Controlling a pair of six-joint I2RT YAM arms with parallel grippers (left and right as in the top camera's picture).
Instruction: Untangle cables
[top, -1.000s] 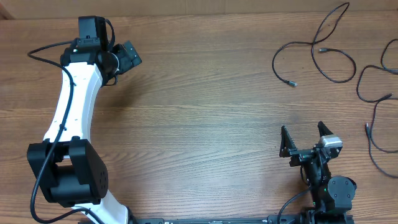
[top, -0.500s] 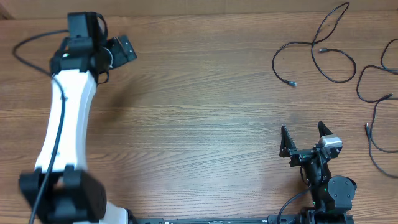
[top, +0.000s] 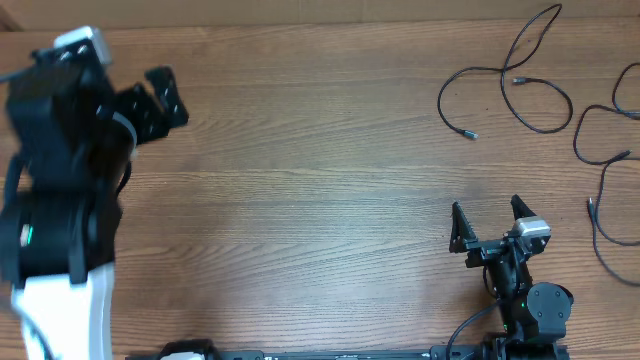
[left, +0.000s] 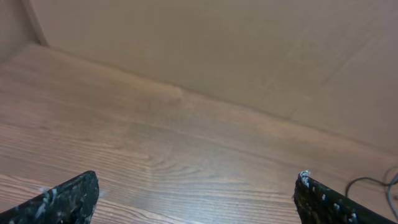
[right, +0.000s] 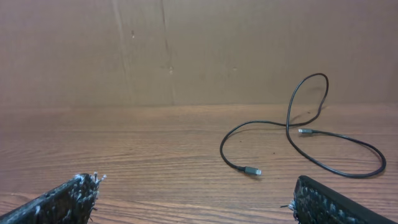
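Thin black cables lie as loose strands at the table's far right. One cable (top: 520, 75) loops near the back edge, with small plug ends; it also shows in the right wrist view (right: 292, 140). Other cables (top: 605, 165) curve along the right edge. My right gripper (top: 490, 222) is open and empty near the front, well short of the cables. In the right wrist view its fingertips (right: 196, 199) frame wood and part of the looped cable beyond them. My left gripper (top: 160, 98) is open and empty at the far left back. In the left wrist view (left: 196, 199) a bit of cable (left: 373, 182) shows at the right edge.
A brown cardboard wall (right: 199, 50) stands along the table's back edge. The wooden table (top: 320, 200) spans the space between the arms. The left arm's large body (top: 55, 200) covers the left side.
The left arm has swung leftward and toward the camera, with its gripper moving left along the back edge. The right arm and the cables have not moved.
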